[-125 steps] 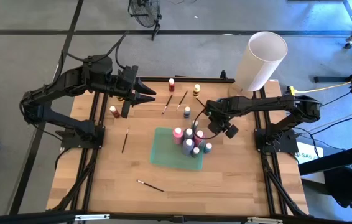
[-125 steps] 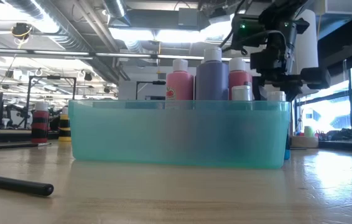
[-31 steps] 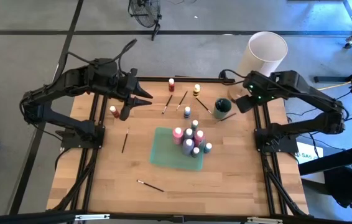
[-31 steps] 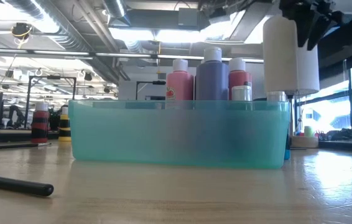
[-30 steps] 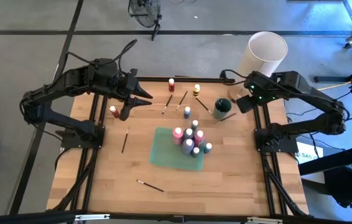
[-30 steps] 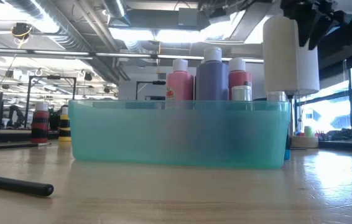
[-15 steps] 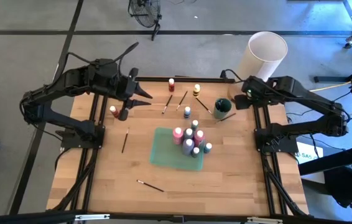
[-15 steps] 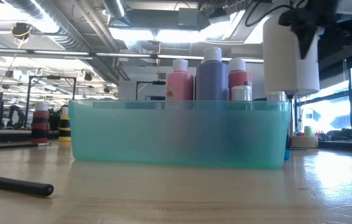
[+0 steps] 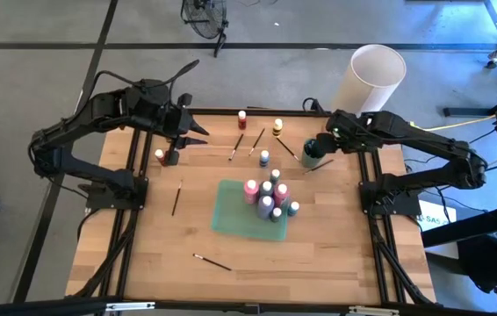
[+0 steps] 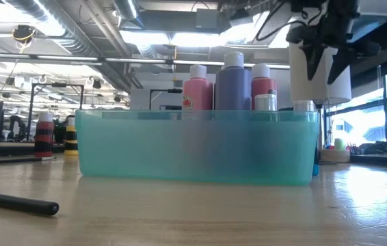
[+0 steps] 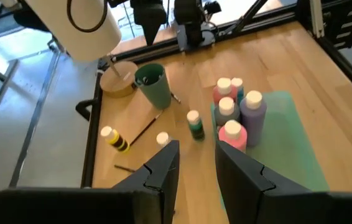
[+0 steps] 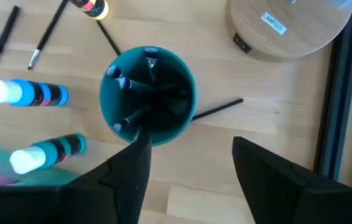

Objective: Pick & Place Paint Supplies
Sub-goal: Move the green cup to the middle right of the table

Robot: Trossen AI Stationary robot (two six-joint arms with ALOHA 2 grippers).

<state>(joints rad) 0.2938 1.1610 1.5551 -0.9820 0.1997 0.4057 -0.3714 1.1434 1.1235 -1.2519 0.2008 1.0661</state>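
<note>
1. Wooden table (image 9: 336, 254): both arms work at its far half.
2. Large white cylinder (image 9: 368, 83): stands at the far right corner, on a round wooden base (image 12: 288, 28).
3. Teal tray (image 9: 231, 215): mid-table. Paint bottles are clustered at its right end: pink (image 9: 250, 189), purple (image 9: 266, 205), red (image 9: 281, 192) and a few more small ones. From the low view the tray wall (image 10: 200, 147) hides their lower halves.
4. Teal cup (image 12: 148, 93): on the table right of the tray's far side, near the cylinder's base, with dark brush handles inside. One brush (image 12: 216, 109) lies on the wood, poking out from beside it.
5. Right gripper (image 9: 323, 145): directly over the cup, pointing down. Fingers (image 12: 129, 168) apart, nothing between them – released.
6. Left gripper (image 9: 178, 149): over the far left of the table, just beside a red bottle (image 9: 160, 156). Fingers (image 11: 163, 171) are parted with a narrow gap, gripping nothing.
7. Loose bottles: red (image 9: 242, 117) and yellow (image 9: 277, 125) at the far edge, blue (image 9: 264, 158) just beyond the tray, teal (image 9: 293, 208) at the tray's right edge.
8. Loose brushes: two (image 9: 238, 146) between the far bottles, one (image 9: 176, 197) left of the tray, one (image 9: 212, 262) near the front.
</note>
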